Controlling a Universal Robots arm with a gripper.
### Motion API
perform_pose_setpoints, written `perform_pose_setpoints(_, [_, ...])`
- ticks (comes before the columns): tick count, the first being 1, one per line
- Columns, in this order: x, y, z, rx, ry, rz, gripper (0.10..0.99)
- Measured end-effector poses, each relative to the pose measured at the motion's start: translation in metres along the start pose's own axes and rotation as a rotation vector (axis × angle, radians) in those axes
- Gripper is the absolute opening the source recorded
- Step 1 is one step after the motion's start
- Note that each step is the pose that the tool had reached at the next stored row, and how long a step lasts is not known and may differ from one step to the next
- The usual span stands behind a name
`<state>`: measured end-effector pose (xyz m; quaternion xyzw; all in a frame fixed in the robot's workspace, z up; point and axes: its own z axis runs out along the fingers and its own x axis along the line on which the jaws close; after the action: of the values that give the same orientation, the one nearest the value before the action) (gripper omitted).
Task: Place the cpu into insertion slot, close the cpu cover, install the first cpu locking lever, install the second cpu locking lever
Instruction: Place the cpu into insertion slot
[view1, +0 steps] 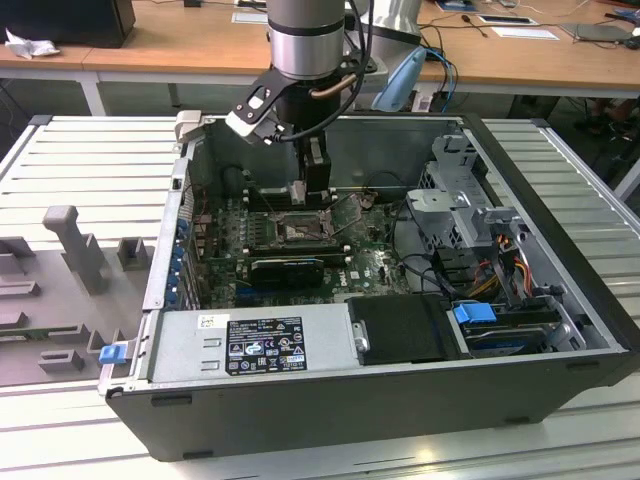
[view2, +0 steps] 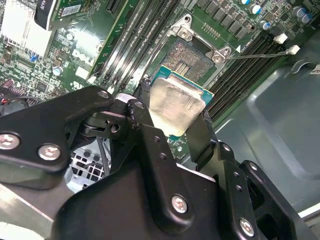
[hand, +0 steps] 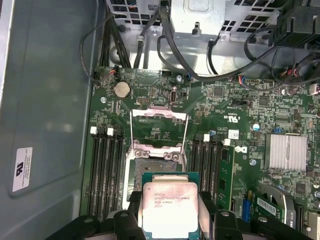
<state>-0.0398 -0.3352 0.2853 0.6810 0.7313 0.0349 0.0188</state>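
Gripper (view1: 305, 195) sits low inside the computer case (view1: 400, 400) in the exterior view, over the motherboard (view1: 372, 268). In the second wrist view I see it pinching the cpu (view2: 176, 107) by two edges, just above the insertion slot (view2: 189, 56), not seated. In the first wrist view the cpu cover (hand: 157, 125) stands flipped open, so I'd say insertion, cover and both levers are left.

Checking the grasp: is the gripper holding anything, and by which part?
The gripper holds the cpu, clamped at two opposite side edges, metal top exposed.
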Motion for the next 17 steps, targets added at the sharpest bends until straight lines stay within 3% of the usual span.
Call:
perform_pose_setpoints(11, [-0.0002,-0.0008,0.011,0.004,0.0003,0.0,0.529])
perform_pose_setpoints(17, [0.0049,-0.0016,0.0247,0.007,-0.0007,0.019,0.529])
